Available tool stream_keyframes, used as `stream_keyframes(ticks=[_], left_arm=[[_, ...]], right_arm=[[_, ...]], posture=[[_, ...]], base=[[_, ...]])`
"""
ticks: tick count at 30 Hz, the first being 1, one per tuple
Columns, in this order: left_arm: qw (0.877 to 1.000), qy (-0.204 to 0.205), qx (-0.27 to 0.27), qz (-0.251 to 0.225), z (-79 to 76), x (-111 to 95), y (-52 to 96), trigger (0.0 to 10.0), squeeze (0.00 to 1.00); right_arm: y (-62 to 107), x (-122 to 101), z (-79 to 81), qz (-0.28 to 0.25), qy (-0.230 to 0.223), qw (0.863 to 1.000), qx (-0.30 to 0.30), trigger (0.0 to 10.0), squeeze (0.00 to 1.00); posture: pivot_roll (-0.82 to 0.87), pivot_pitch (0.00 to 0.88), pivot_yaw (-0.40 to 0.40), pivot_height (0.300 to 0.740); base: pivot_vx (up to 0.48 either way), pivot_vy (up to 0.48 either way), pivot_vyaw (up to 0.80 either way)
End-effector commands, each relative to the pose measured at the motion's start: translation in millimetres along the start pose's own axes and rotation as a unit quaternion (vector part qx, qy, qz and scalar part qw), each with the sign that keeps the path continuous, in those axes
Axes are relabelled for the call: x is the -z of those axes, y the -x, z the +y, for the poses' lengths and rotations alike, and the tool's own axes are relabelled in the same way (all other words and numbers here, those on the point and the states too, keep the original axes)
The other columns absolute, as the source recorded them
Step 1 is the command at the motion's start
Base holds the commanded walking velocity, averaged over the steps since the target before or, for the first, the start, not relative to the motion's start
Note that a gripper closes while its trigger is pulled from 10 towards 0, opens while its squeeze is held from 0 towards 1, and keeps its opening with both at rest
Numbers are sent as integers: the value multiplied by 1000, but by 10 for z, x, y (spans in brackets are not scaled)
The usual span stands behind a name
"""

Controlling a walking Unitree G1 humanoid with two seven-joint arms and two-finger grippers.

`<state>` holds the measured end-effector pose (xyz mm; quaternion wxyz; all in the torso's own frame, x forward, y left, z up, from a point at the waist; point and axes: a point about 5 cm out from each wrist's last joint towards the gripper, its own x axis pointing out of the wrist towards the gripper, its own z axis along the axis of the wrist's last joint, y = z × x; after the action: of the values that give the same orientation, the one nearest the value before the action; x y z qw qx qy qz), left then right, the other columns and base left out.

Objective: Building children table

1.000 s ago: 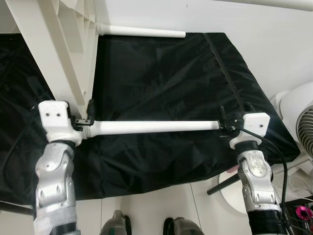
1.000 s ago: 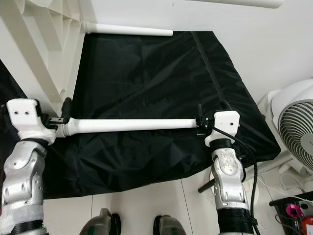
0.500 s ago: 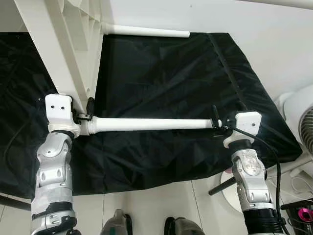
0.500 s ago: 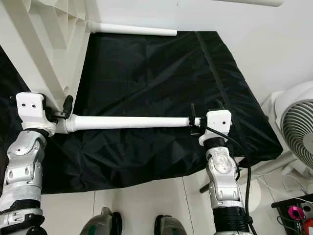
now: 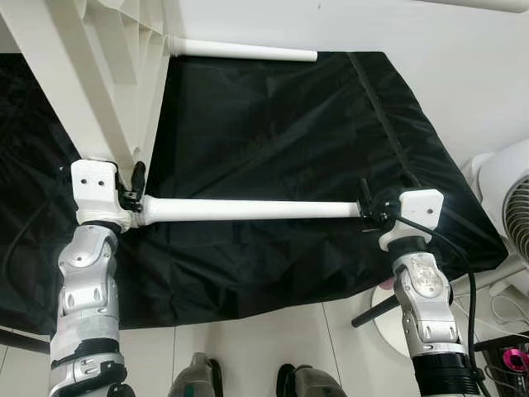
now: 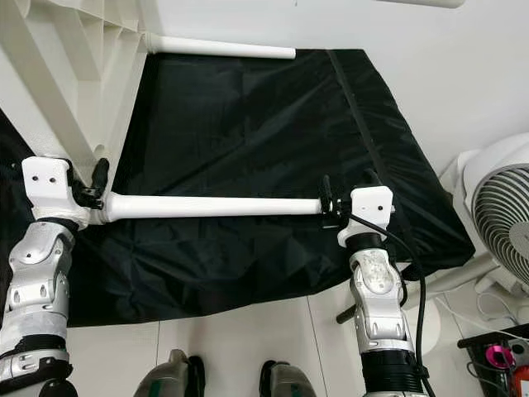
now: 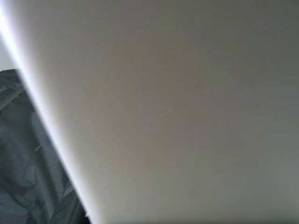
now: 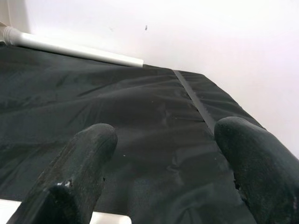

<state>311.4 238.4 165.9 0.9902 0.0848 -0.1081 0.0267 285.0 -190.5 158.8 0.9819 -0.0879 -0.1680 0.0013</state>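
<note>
A long white table leg (image 5: 248,210) lies level above the black cloth (image 5: 273,124), spanning my two grippers. My left gripper (image 5: 132,188) is at its thick end, right below the corner of the upturned white table top (image 5: 91,74). That white surface is very close in the left wrist view (image 7: 177,112). My right gripper (image 5: 383,188) stands open at the thin end. One of its fingers (image 8: 79,172) rests against the leg's tip (image 8: 110,218), and nothing sits between the fingers. A second white leg (image 5: 244,52) stands fixed to the top's far corner.
A white fan (image 5: 508,194) stands close on the right, with a dark rod (image 5: 372,313) and cables beside it. The white wall (image 5: 413,25) runs behind the cloth. My feet (image 5: 248,380) stand on white floor tiles at the cloth's near edge.
The left gripper has shifted, so the thick end has come closer under the table top's corner. The right gripper stayed at the thin end.
</note>
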Motion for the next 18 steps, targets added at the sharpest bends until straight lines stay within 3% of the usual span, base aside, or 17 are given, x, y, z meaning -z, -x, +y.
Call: stream_keyframes(ticks=[1, 7, 11, 14, 18], left_arm=[[991, -12, -128, -24, 254, -91, 30, 0, 0], [988, -22, -145, -41, 463, -129, 256, 0, 0], [987, -29, -152, -41, 532, -131, 322, 0, 0], [984, -31, -171, -48, 665, -153, 469, 0, 0], [982, -31, -178, -48, 729, -156, 598, 0, 0]], right_arm=[[25, 27, -31, 7, 0, 1000, 7, 10000, 0], [36, 45, -48, 10, 2, 1000, 8, 10000, 0], [33, 51, -45, 11, 1, 1000, 8, 10000, 0], [12, 56, -28, 11, 0, 1000, 3, 10000, 0], [-6, 59, -19, 11, 0, 1000, 0, 10000, 0]], posture=[[-33, 140, 3, 740], [-20, 149, -3, 740], [-14, 151, -5, 740], [-5, 153, -11, 740], [2, 155, -14, 740]], base=[[0, 0, 0], [0, 0, 0], [0, 0, 0], [0, 0, 0], [0, 0, 0]])
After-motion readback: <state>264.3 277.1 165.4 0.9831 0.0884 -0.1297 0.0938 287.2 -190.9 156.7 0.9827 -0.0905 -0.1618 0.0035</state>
